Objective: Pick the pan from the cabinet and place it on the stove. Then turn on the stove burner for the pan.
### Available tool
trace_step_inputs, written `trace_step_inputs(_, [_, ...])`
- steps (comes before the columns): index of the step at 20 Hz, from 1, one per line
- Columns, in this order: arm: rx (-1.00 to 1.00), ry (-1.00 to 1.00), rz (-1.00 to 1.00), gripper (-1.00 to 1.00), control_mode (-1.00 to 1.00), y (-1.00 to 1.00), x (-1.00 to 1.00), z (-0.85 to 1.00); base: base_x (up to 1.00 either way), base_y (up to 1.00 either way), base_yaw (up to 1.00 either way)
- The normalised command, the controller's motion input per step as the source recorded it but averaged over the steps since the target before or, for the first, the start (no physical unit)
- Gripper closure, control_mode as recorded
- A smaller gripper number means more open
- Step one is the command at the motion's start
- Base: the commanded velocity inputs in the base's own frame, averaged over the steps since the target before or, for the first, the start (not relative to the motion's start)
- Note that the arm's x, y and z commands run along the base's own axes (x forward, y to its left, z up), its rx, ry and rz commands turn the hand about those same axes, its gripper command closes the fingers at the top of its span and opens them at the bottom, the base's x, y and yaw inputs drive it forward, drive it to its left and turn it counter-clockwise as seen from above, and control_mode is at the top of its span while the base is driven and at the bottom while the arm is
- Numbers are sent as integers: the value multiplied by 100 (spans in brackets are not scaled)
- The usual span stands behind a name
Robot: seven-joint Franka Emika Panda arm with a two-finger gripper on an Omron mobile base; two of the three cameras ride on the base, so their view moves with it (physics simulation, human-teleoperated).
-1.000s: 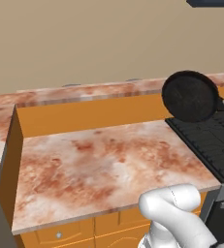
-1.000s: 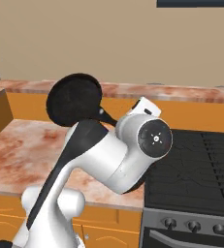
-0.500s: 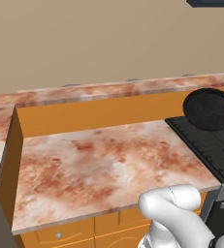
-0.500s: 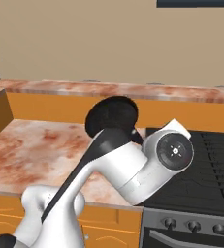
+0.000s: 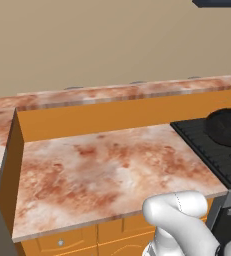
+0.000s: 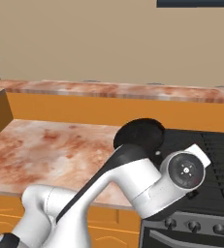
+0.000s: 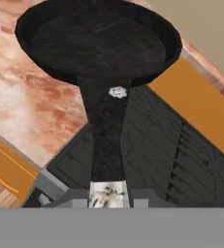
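Fingers (image 7: 108,197) were clamped on the near end of the pan (image 7: 101,41) handle, at the bottom centre of the hand view, closed down to the width of that handle. The fingertips themselves were mostly hidden by the lower edge of that view.

One pan showed. Its long axis ran straight up the hand view: handle at bottom centre, round black bowl at top centre, so the bowl pointed directly away from the hand. A small pale rivet sat where the handle met the bowl. The pan hung over the seam between the worktop (image 7: 21,104) and the stove (image 7: 181,155), with the worktop under the left part of the bowl and the dark grates under the handle and to the right.

In the left base view the pan (image 5: 228,126) was at the right edge of the frame, over the stove (image 5: 207,145), whether touching the grates could not be told. In the right base view the pan (image 6: 139,136) sat at centre frame, partly hidden behind the arm (image 6: 147,186), at the left border of the stove (image 6: 215,160), beside the worktop (image 6: 50,145).

One stove and one reddish marbled worktop (image 5: 102,170) with a raised back ledge showed. Three dark knobs (image 6: 193,224) lined the stove front at lower right of the right base view.
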Motion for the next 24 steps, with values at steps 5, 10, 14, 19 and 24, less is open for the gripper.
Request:
trace_step_inputs(5, [0,6,-14,100,-100,-53,-4,-39,0,0,0])
trace_step_inputs(10, [0,4,-11,100,-100,-37,-4,-30,0,0,0])
trace_step_inputs(14, [0,4,-4,100,-100,-11,-1,-25,0,0,0])
trace_step_inputs(19, [0,10,0,100,-100,-4,0,-28,0,0,0])
trace_step_inputs(24, [0,13,0,100,-100,-18,0,-29,0,0,0])
